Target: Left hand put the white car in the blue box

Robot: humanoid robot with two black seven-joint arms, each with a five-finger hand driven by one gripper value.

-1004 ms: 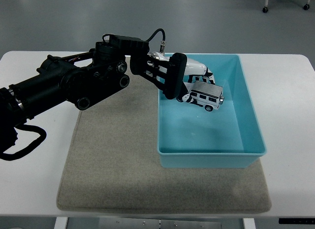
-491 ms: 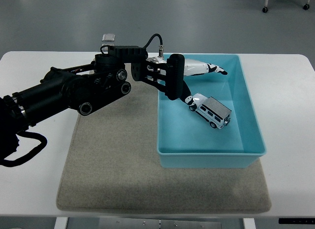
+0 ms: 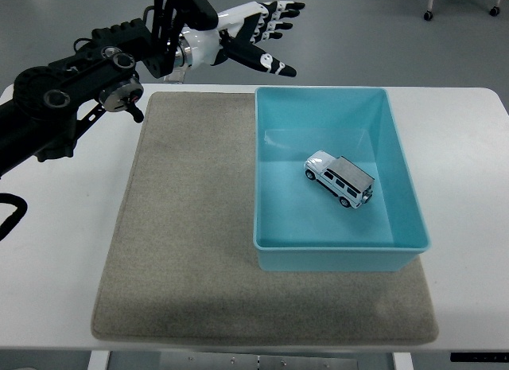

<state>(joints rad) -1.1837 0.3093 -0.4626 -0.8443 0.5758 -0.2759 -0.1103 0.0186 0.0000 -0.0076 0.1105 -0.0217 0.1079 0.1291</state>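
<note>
The white car [image 3: 339, 178] rests on its wheels on the floor of the blue box [image 3: 402, 179], roughly in the middle, nose pointing to the upper left. My left hand [image 3: 262, 36] is raised high above the table's far edge, up and left of the box, with its white fingers spread and holding nothing. The black left arm [image 3: 71, 99] runs back from it to the left edge of the picture. The right arm does not show.
A grey felt mat [image 3: 191, 251] covers most of the white table [image 3: 56, 251], and the blue box stands on its right half. Grey floor lies beyond the table's far edge.
The car has left my left hand and settled on the box floor. The hand has lifted out of the box and swung up and to the left, fingers spread.
</note>
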